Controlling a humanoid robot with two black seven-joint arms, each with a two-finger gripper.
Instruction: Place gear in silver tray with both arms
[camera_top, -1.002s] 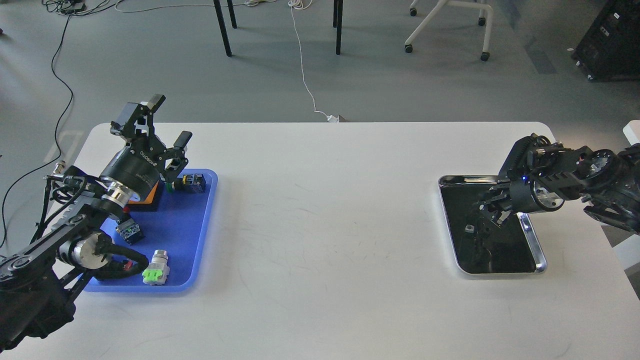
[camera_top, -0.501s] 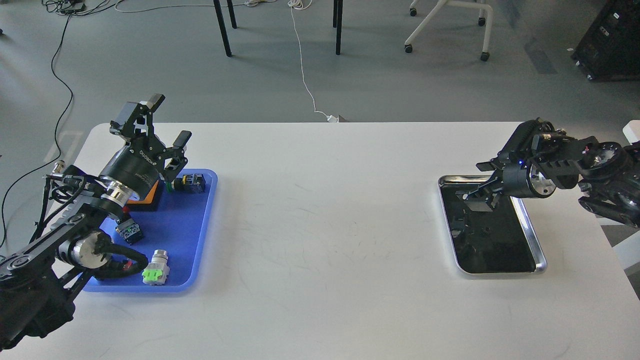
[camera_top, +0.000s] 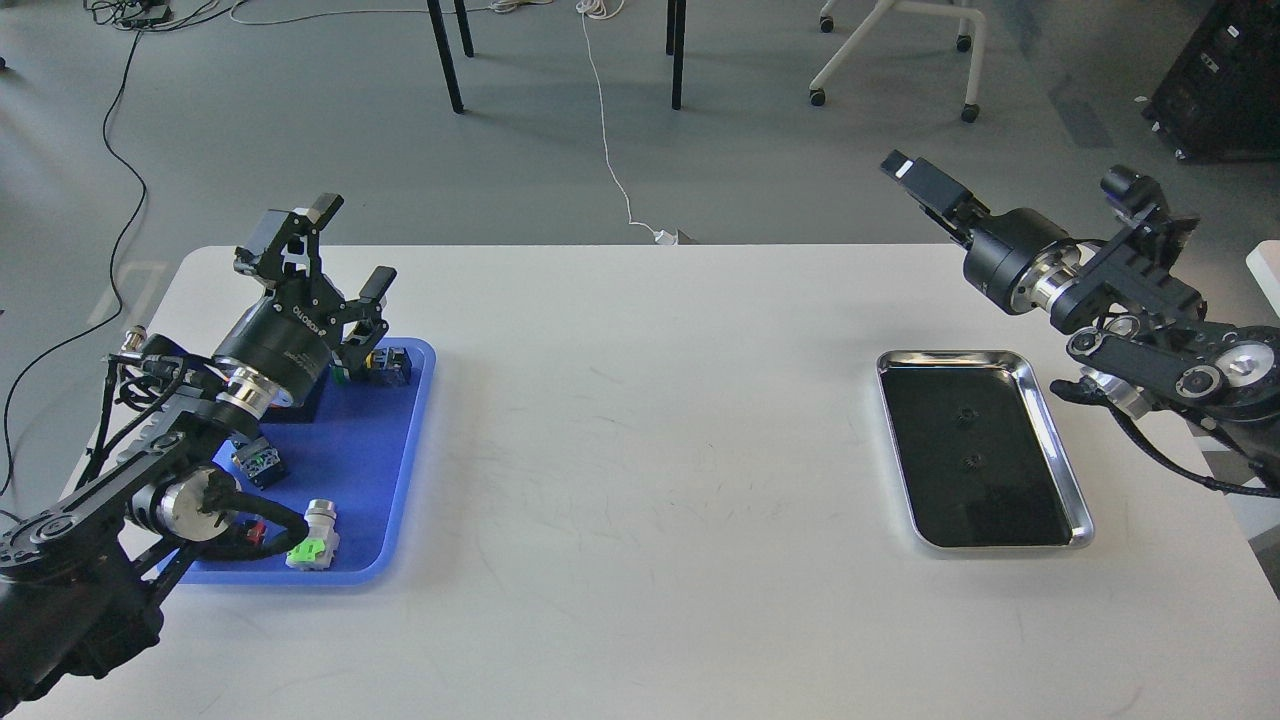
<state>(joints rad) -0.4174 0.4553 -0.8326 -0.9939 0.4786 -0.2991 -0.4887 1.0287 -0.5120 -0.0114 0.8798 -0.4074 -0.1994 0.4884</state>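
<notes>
While both arms hover | left end effector (camera_top: 335, 250) open, empty, over blue tray (camera_top: 400, 470) | right end effector (camera_top: 915, 178) aperture indiscernible | silver tray (camera_top: 1060, 440) lies below-right, nearer right arm.

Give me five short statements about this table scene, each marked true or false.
1. The silver tray lies on the table's right side. True.
2. The right claw hovers inside the silver tray. False: it is raised beyond the table's far edge.
3. The left claw is open above the blue tray. True.
4. The blue tray is empty. False: several small parts lie in it.
5. The two trays touch. False: bare table separates them.
</notes>
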